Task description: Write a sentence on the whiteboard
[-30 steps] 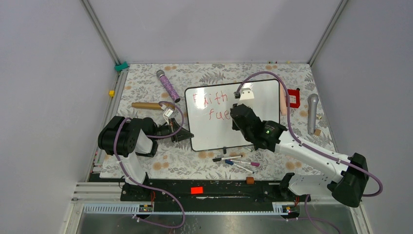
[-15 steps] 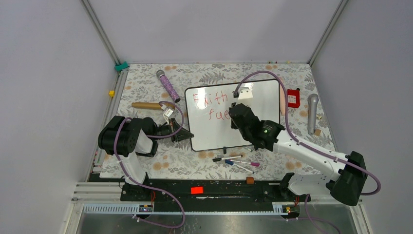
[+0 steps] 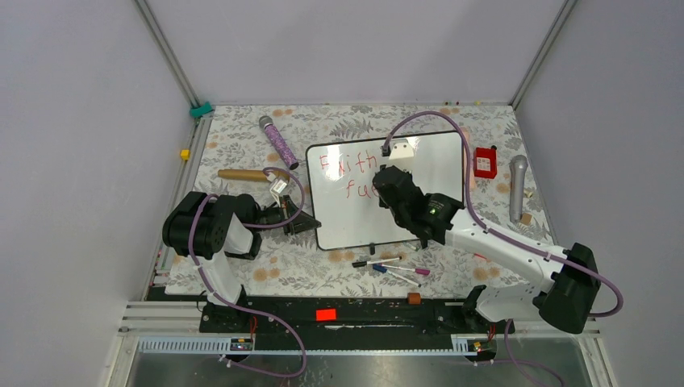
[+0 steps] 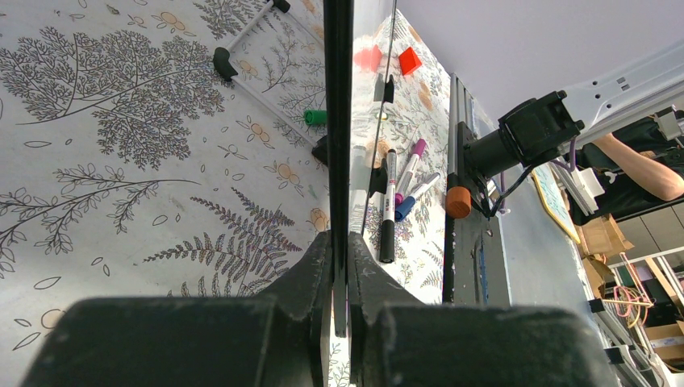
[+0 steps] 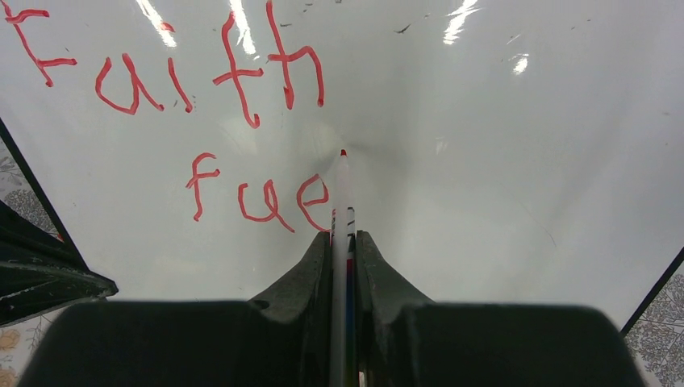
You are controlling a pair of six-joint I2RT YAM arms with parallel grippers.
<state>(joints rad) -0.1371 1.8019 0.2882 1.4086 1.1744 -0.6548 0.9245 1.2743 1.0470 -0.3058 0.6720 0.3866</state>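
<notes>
1. The whiteboard (image 3: 435, 161) is set mid-table on the patterned mat (image 3: 242, 145), within reach of both arms. Its tilt cannot be read from above.
2. The left gripper (image 3: 302, 224) is closed on the board's left edge, near the near corner. In the left wrist view the thin black frame is pinched between the jaws. This is judged to be a brace, so that pen pressure does not slide the board.
3. The right gripper (image 5: 344, 242) is closed on a red marker (image 5: 343, 193). The barrel is held in line with the fingers (so the wrist aims the tip directly). The tip is seen at the board surface, just up and right of the last "e".
4. The sentence (image 3: 351, 173) is only partly written. "Faith" is on the top row and "fue" (image 5: 262, 197) is below it, indented. The second word is judged to be mid-way and the third is not begun. The right half of the board is bare, so room is left for the rest.
5. Spare markers (image 3: 391, 266) are laid just beyond the board's near edge, apart from it. They are not needed for this stroke.
6. The risk is judged to be uneven pressure: too light gives a broken line, too hard loads the left clamp.
</notes>
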